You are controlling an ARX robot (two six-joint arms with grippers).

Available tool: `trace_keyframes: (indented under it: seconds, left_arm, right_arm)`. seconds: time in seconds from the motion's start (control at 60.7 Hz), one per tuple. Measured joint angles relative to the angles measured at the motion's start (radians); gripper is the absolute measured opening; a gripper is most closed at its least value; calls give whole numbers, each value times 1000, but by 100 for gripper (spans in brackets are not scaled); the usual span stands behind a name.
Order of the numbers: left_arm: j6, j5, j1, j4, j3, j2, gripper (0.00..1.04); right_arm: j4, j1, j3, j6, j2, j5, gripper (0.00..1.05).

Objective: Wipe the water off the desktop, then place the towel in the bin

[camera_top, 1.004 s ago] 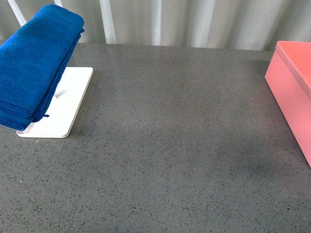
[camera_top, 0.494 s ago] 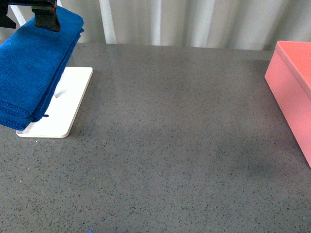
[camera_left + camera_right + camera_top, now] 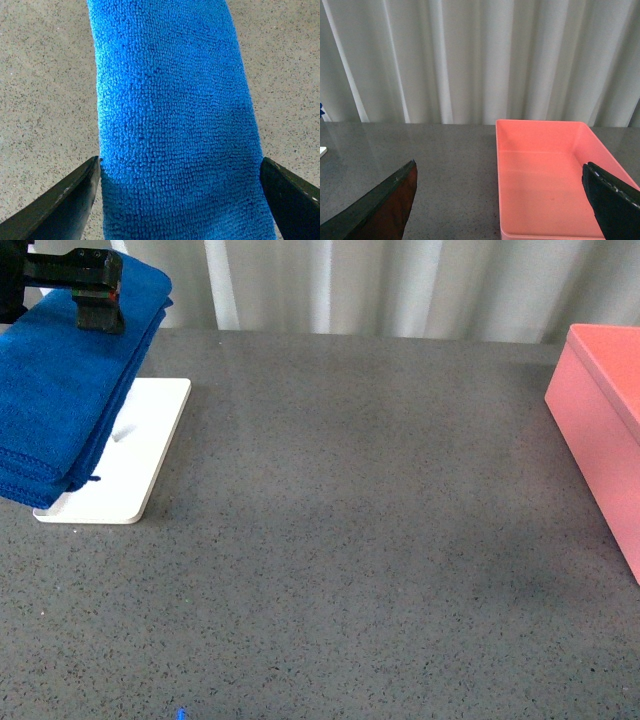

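The towel (image 3: 60, 380) is hanging folded above the white tray (image 3: 140, 460) at the upper left of the front frame. The left tool (image 3: 180, 160) is hovering over it, spread wide, its fingers (image 3: 75, 195) flanking the cloth's two edges. The right tool (image 3: 499, 164) is gaping wide too, holding nothing, facing the bin (image 3: 540, 134), which is sitting on the surface (image 3: 350, 540) at the right edge.

The towel (image 3: 70, 390): royal-blue ribbed microfibre, folded in layers, draped as a raised sloping hump at the far left, its stitched edges hanging lowest. The desktop (image 3: 360, 540): dark grey, finely speckled, slightly glossy. The bin (image 3: 605, 420): salmon-pink rectangular box, upright and open-topped, standing at the far right, well apart from the towel.
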Motion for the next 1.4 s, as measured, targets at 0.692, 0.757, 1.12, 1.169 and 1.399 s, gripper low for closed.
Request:
trace_keyframes:
  seconds: [0.692,0.757,1.12,1.169,1.399]
  left_arm:
    - [-8,121,19,47,-45,-108,5]
    - [-39,151,12,65,-55,-162,5]
    - [-280,422,-203,338,-319,-459,5]
    - [-326,428,-249,390,-352,-483,5]
    - [-406,356,-421,449,-386,-482,5]
  right_arm:
    - [0,0,0,0,0,0,98]
    - [0,0,0,0,0,0,98]
    - [0,0,0,0,0,0,98]
    - [0,0,0,0,0,0,98]
    - [0,0,0,0,0,0,98]
